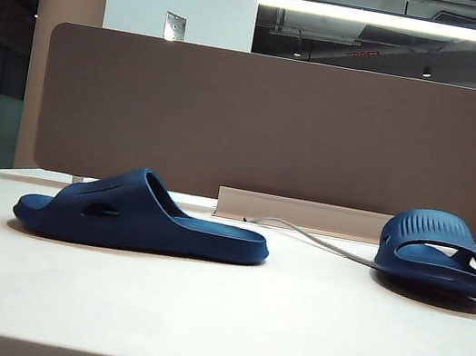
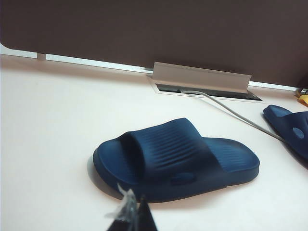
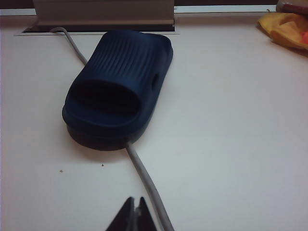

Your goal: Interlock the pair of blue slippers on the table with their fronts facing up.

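Nearest the exterior camera lies the bare front edge of the table (image 1: 209, 339), a pale cream surface on which both slippers rest sole down and well apart. Left slipper (image 1: 144, 214): seen side-on in the exterior view, on the left half of the table, with its open toe toward the left edge of that view and its heel toward the middle; one side hole shows in the strap. From the left wrist view the same slipper (image 2: 175, 159) shows the ribbed grooves across its strap and footbed. Right slipper (image 1: 437, 252): on the right of the exterior view, its ribbed strap raised and its strap opening facing the camera. In the right wrist view this slipper (image 3: 118, 86) sits on top of a grey cable (image 3: 144, 180), which passes under its near end and emerges on both sides.

Left gripper (image 2: 134, 216): only the dark fingertips show at the edge of the left wrist view, pressed together and holding nothing, set just short of the left slipper and not touching it. Right gripper (image 3: 134, 214): fingertips likewise closed and empty, near the cable and short of the right slipper.

Behind the slippers, the grey cable runs back to a raised cable-port flap (image 1: 301, 213) at the foot of the brown-grey divider panel (image 1: 283, 131). A yellow object (image 3: 284, 29) lies on the table beyond the right slipper; what it is cannot be told.
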